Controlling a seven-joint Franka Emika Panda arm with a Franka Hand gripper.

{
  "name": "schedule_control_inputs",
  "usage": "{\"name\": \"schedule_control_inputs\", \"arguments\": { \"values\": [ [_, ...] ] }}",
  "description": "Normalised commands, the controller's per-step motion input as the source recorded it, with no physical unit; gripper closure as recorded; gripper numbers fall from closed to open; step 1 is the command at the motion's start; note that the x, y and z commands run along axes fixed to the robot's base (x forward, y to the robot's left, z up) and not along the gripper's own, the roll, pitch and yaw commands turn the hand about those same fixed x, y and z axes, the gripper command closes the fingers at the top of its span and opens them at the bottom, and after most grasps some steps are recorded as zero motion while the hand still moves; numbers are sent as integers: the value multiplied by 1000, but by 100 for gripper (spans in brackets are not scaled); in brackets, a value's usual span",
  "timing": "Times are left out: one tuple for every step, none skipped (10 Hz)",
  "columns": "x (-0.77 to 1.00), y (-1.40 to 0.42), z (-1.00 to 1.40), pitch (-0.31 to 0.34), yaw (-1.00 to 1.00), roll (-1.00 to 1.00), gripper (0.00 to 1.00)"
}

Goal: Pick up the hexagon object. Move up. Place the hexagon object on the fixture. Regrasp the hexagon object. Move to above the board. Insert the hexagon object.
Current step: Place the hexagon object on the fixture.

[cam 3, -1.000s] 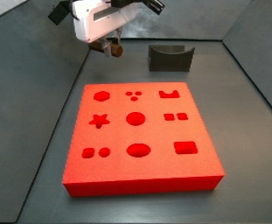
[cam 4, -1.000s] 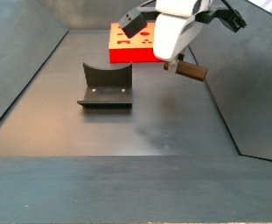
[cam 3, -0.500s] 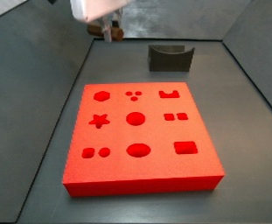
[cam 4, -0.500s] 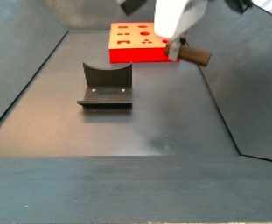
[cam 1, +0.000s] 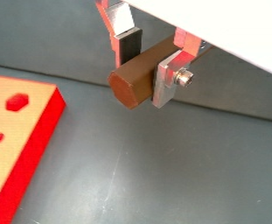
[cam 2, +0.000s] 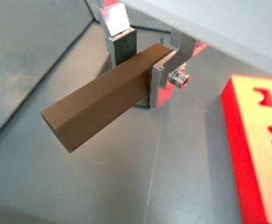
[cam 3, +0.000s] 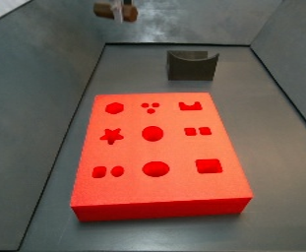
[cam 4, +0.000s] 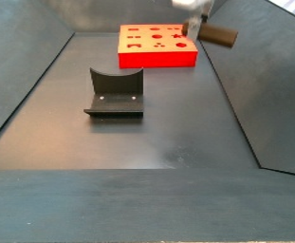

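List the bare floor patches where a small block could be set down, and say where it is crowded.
Free: the floor between the fixture and the near wall, and the strip between the fixture and the board. Crowded: above the floor beside the fixture, where the tool holds the hexagon object.

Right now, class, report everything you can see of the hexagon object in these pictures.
The hexagon object is a plain brown bar with flat faces and a matte, wood-like look. It lies roughly level, clamped near one end between the silver fingers of the gripper, its long free end sticking out. Both side views show it raised high near the top edge, clear of the floor, touching only the fingers.
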Motion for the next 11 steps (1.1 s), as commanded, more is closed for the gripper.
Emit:
{"name": "schedule_control_inputs", "arguments": {
  "values": [
    [2, 13, 392, 70, -4, 17, 100],
    [1000, -64, 317, 3, -1000, -46, 100],
    [1000, -63, 274, 5, -1000, -47, 100],
    [1000, -53, 231, 22, -1000, -52, 100],
    [1000, -49, 219, 32, -1000, -56, 100],
    [1000, -40, 193, 48, -1000, -62, 100],
    [1000, -36, 176, 53, -1000, -65, 100],
    [1000, -31, 148, 70, -1000, -72, 100],
    [1000, -26, 138, 84, -1000, -78, 100],
    [1000, -18, 114, 108, -1000, -89, 100],
    [1000, -13, 91, 129, -1000, -102, 100]
  ]
}}
